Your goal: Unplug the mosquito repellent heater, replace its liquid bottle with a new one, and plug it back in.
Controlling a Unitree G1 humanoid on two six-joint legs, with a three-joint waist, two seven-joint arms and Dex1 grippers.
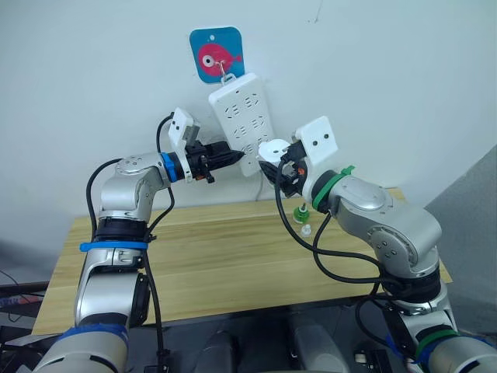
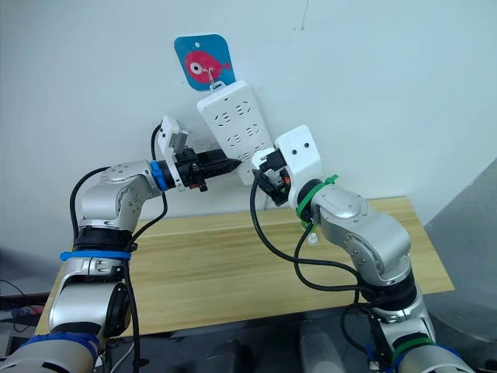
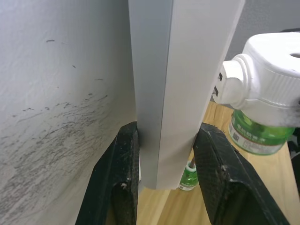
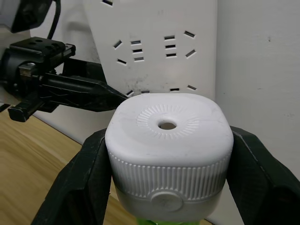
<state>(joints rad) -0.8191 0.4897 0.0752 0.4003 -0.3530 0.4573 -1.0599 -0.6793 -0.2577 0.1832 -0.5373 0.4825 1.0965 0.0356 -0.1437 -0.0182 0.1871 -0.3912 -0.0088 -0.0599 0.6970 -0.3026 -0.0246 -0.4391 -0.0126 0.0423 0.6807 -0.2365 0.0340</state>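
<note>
My right gripper [image 1: 281, 165] is shut on the mosquito repellent heater [image 4: 168, 140], a white rounded unit with a vent hole on top. A green liquid bottle [image 3: 255, 137] is screwed in under it. The heater [image 1: 273, 149] sits against the lower face of the hanging white power strip [image 1: 239, 116]. Its plug prongs point at the strip, and I cannot tell whether they are inserted. My left gripper [image 1: 233, 158] is shut on the strip's lower edge [image 3: 178, 93], one finger on each side. Another small green bottle [image 1: 300, 213] stands on the table below the heater.
The strip hangs from a hook on a blue fish sticker [image 1: 217, 54] on the white wall. A small pale cap [image 1: 307, 230] lies beside the loose bottle on the wooden table [image 1: 217, 264]. Black cables loop below both arms.
</note>
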